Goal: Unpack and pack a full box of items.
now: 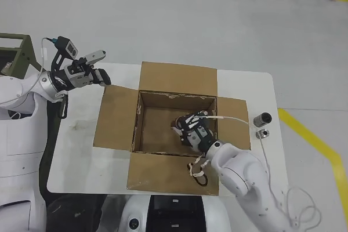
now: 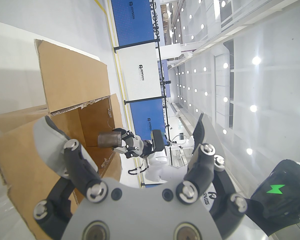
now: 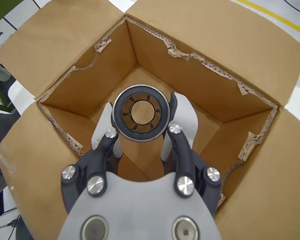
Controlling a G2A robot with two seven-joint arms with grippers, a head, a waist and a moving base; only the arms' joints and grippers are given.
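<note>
An open cardboard box [image 1: 162, 101] stands in the middle of the white table with all flaps folded out. My right gripper [image 1: 188, 123] hangs over the box's opening, shut on a dark hollow metal cylinder [image 3: 141, 112]. In the right wrist view the cylinder's ringed end faces the camera, and the bare brown box [image 3: 202, 86] floor lies below it. The same cylinder [image 2: 109, 139] appears in the left wrist view, held above the box [image 2: 72, 86]. My left gripper [image 1: 100, 68] is raised beyond the box's left flap, open, nothing between its fingers [image 2: 46, 129].
Two small metal cylinders [image 1: 261, 119] [image 1: 262, 134] stand on the table [image 1: 75, 156] to the right of the box. A white cable [image 1: 238, 119] runs from the right gripper across the right flap. A dark green frame [image 1: 11, 52] stands off the table's left side.
</note>
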